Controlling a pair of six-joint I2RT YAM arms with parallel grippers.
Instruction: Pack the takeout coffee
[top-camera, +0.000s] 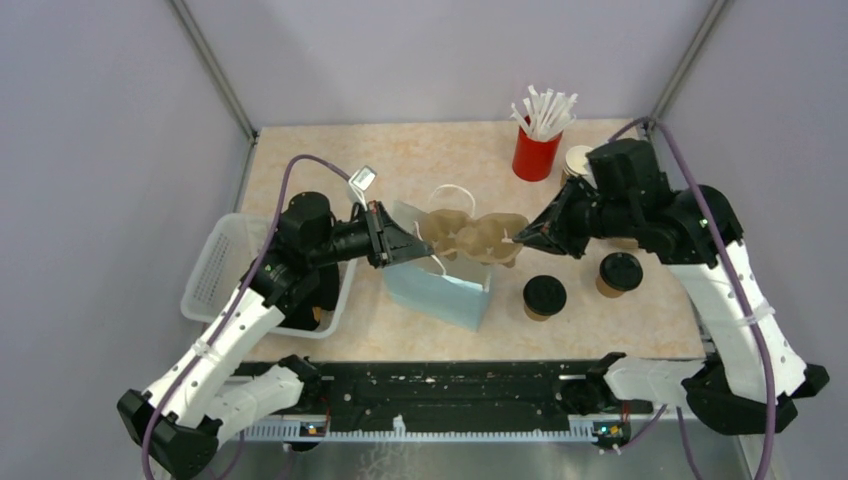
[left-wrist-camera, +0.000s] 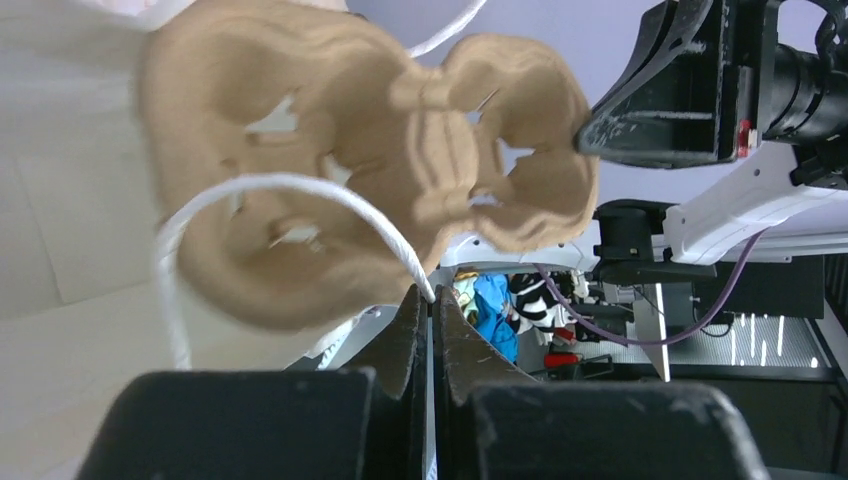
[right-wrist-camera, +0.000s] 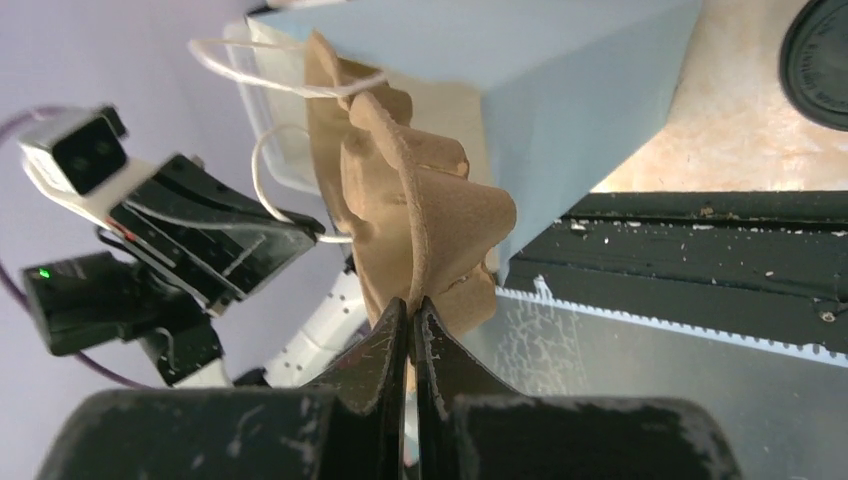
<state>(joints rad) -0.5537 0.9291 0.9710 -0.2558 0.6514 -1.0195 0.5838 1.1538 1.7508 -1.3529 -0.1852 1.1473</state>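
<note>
1. At table centre in the top external view, the pale blue bag (top-camera: 440, 288) stands with its mouth open.
2. Above the bag's mouth, a brown pulp cup carrier (top-camera: 476, 238) hangs between the two grippers, its cup wells empty.
3. Left of the bag, the left gripper (top-camera: 415, 243) reaches in at the rim; its hold is unclear from this view.
4. Right of the bag, the right gripper (top-camera: 515, 240) meets the carrier's right edge.
5. Right of the bag, two lidded coffee cups (top-camera: 544, 296) (top-camera: 619, 272) stand on the table (top-camera: 300, 170), outside the bag and apart from the carrier.
6. Behind the bag to the right stands a red cup of white straws (top-camera: 537, 148); left of the bag sits a white basket (top-camera: 215, 268).
7. Left wrist view: the left gripper (left-wrist-camera: 431, 305) has its fingers pressed together on the bag's white cord handle (left-wrist-camera: 300, 188). The carrier (left-wrist-camera: 380, 150) hangs just beyond, with the right gripper (left-wrist-camera: 585, 135) at its far edge.
8. Right wrist view: the right gripper (right-wrist-camera: 410, 305) is pinched closed on the carrier (right-wrist-camera: 420, 200) edge. The bag (right-wrist-camera: 570, 90) lies behind the carrier, the left gripper (right-wrist-camera: 305, 228) holds the cord (right-wrist-camera: 262, 170), and one black lid (right-wrist-camera: 818, 60) shows beyond the bag.
</note>
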